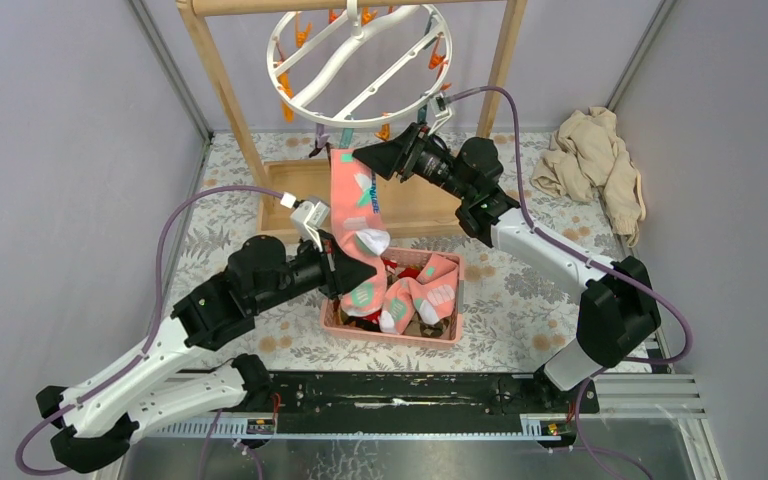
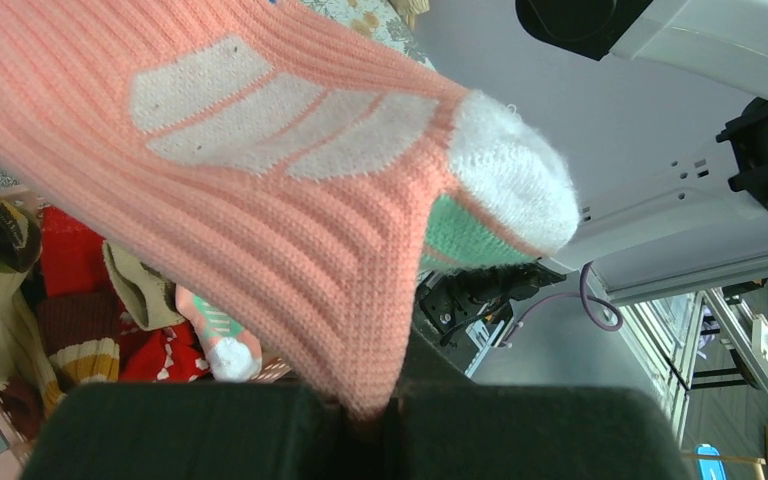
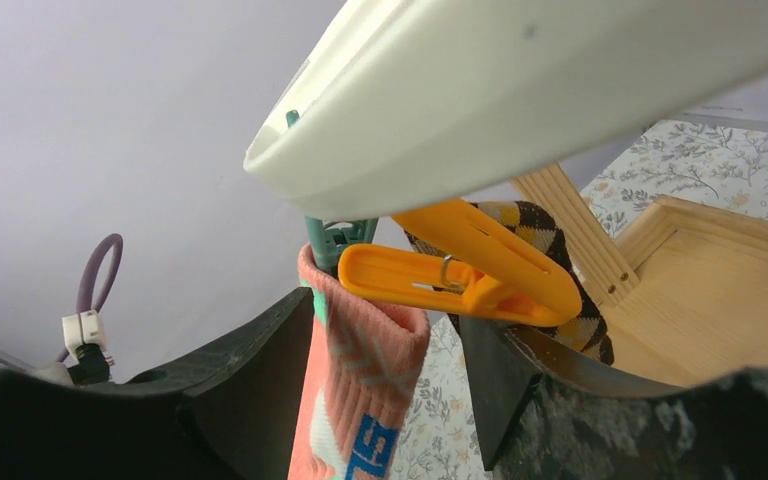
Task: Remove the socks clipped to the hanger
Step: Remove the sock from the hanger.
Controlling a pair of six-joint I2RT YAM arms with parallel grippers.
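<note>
- The left gripper (image 1: 337, 263) is pressed together, pinching the foot of a pink sock (image 1: 354, 195) just beside its white heel; in the left wrist view the ribbed knit runs straight down into the seam between the two dark fingers (image 2: 190, 435)
- The right gripper (image 1: 371, 158) stands spread at the top of that same sock; in the right wrist view one finger (image 3: 250, 380) sits against one side of the cuff and the other stands a little apart on the far side, so nothing is squeezed
- A teal clip (image 3: 341, 240) bites the cuff and holds the pink sock to the near rim of the hanger (image 1: 360, 114); the sock hangs stretched between clip and left gripper
- Just beside it a purple clip (image 3: 460, 275) grips an argyle sock (image 3: 530, 225)
- The hanger hangs tilted from the wooden rack (image 1: 222, 90)
- Below the sock's foot a pink basket (image 1: 392, 336) sits on the table (image 1: 520, 290) with loose socks (image 1: 422, 292) piled inside, pink and red among them
- A beige cloth heap (image 1: 595, 160) lies well apart at the far right
</note>
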